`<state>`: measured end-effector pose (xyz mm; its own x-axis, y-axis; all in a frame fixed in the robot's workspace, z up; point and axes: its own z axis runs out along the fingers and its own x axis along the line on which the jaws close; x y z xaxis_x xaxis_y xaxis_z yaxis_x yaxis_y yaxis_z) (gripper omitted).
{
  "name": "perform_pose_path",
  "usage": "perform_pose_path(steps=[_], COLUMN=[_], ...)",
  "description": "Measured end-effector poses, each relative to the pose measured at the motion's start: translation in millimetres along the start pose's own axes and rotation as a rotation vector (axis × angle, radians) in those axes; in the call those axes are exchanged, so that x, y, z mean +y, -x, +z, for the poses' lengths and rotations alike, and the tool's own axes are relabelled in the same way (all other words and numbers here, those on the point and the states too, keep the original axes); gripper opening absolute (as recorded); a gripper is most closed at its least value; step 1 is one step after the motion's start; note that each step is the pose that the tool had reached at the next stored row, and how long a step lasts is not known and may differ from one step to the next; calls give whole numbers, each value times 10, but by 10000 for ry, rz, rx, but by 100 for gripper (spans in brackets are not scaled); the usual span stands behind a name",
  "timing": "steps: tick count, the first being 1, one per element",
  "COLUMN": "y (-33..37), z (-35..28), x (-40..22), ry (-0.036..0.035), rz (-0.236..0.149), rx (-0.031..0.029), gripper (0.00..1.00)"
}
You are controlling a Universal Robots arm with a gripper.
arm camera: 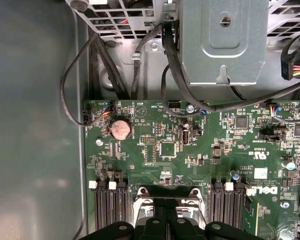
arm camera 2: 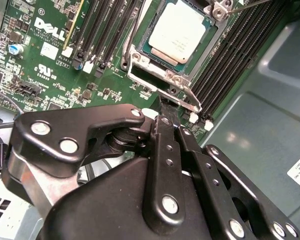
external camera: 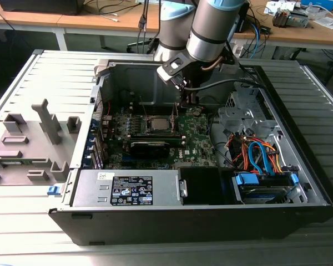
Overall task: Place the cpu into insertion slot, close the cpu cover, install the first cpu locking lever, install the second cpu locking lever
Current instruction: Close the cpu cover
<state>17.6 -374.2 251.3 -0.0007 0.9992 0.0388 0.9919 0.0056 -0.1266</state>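
The big open computer case lies on its side on the slatted grey table, and the arm reaches down into it from the far side. Inside, the green circuit board takes up the middle. The silver power supply runs along the wall nearest the camera, and a tangle of blue and orange cables sits toward the exterior view's right. A long black card lies just in front of the socket.

In the second wrist view the gripper has its black fingers pressed together with nothing between them (as far as I can see). Its tips are right at the edge of the cpu cover. That cover is raised at an angle beside the cpu, which sits seated in the insertion slot, with rows of black memory slots on either side. A thin metal lever angles away from one corner of the socket. Smallest of all, a coin cell sits on the board in the first wrist view.
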Motion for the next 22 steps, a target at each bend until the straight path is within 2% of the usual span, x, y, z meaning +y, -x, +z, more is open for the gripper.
perform_pose_path(steps=[16,22], y=[0,0], z=[6,14], x=[-51,-105], ry=[0,0], rz=[0,-1], rx=[-1,-1], gripper=[11,11])
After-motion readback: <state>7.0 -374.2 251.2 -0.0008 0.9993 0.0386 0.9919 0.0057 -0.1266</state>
